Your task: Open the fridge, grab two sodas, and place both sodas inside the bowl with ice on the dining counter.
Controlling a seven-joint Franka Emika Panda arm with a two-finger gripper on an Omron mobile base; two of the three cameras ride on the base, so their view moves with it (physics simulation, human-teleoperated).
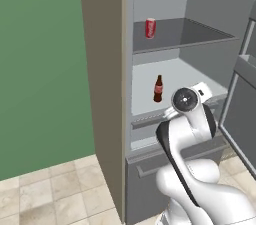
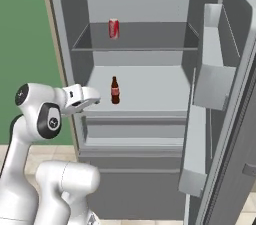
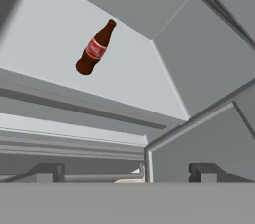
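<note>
- The tall grey fridge [image 2: 145,94] with the pale grey shelved interior stands open, its door [image 2: 225,119] swung out to the right with two pale bins on its inner side.
- The small red can with white lettering [image 2: 114,28] stands upright on the upper shelf [image 2: 150,44], toward that shelf's left side and back from its front edge.
- The small dark brown cola bottle with a red label [image 2: 115,90] stands upright on the lower shelf [image 2: 150,89], left of that shelf's middle and near its front edge.
- Can and bottle are well apart, one shelf above the other, the bottle nearly under the can.
- The white arm's hand [image 2: 82,97] reaches toward the lower shelf's front left corner, just beside the bottle in the right base view, not touching it.
- In the hand view the gripper [image 3: 127,174] shows two dark finger tips standing well apart with nothing between them, so it is spread wide and empty.
- From that view the bottle [image 3: 94,48] appears tilted, up and to the left of the tips, on the pale shelf floor beyond the shelf's front lip.
- Below the shelves, the closed grey lower drawer [image 1: 150,179] with a horizontal handle fronts the fridge.
</note>
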